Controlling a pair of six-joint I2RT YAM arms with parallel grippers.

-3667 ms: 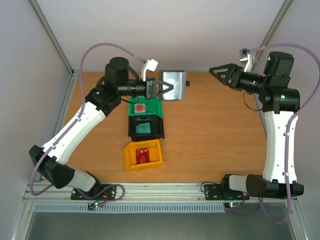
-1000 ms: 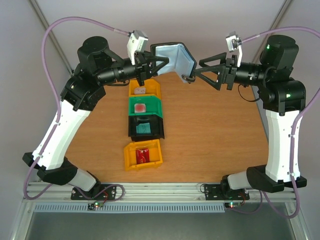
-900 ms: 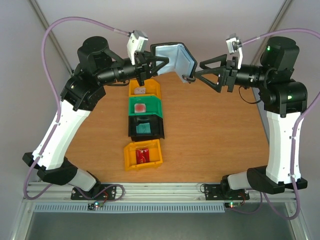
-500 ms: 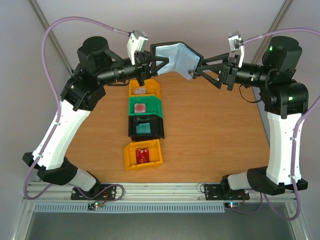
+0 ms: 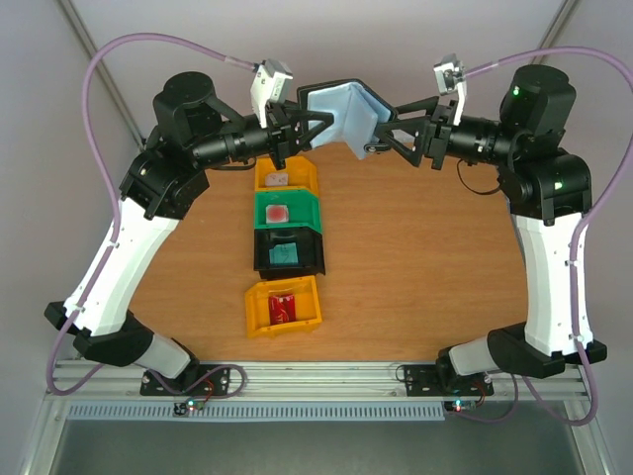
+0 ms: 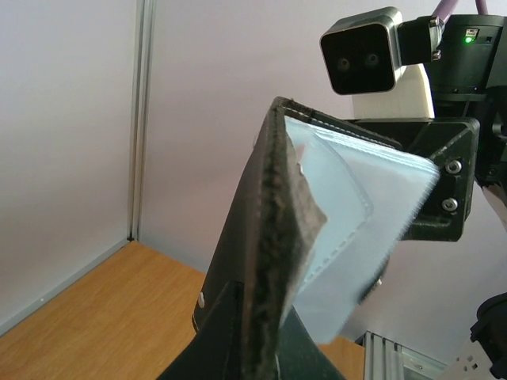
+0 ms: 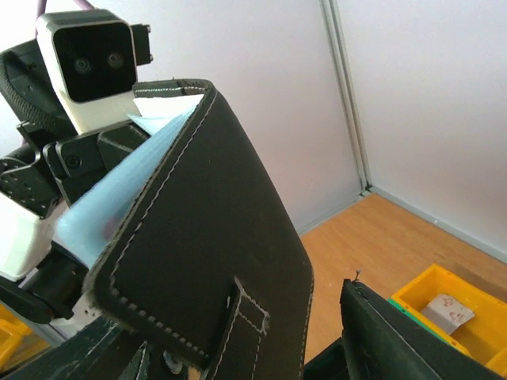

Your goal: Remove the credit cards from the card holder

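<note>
**Black leather holder was held open above the bins**

Black stitched leather outside and shiny pale blue pockets inside, the small book-like folding card holder hung well above the wooden table. It was spread like an open book between the two arms. The left pincer was clenched on the edge of one cover. By my reading that grip served as the anchor, so that the other arm could work on the free side. The right pincer had its jaws on either side of the opposite cover, but whether they pressed it or merely straddled it could not be told. Holding the thing aloft and spread probably gave a clear approach to the slots. No credit cards could be made out in the pockets facing the left pincer.

Below the left pincer, four containers stood on the table in a close row running toward the arm bases.
- Almost straight beneath it was a yellow plastic bin with a pale card inside.
- Next came a green plastic bin holding a red plastic card.
- Then came a black plastic bin with a teal plastic card.
- Furthest from that pincer was a second yellow plastic bin holding another red card.

Each bin held one card, and all of them lay well apart from the right pincer.
</note>
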